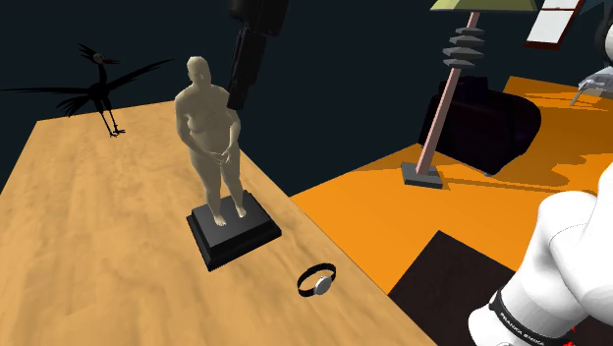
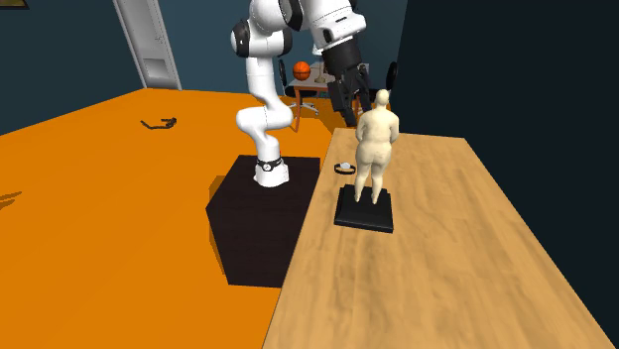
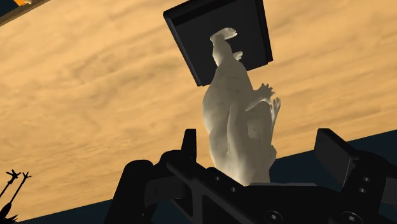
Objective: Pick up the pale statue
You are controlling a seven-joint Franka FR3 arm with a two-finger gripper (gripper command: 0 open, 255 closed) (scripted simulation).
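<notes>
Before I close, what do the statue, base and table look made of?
Statue: pale beige, matte, faintly mottled, perhaps stone or plaster. Base: black, matte, stepped; the material is unclear. Table: wood, judging by its light streaked grain.

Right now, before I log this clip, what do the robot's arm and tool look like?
The arm has smooth, rounded white links with dark joints. A dark band with small white lettering rings its lowest part. The tool is all black: a blocky body dotted with round screw heads and two flat, squared fingers.
</notes>
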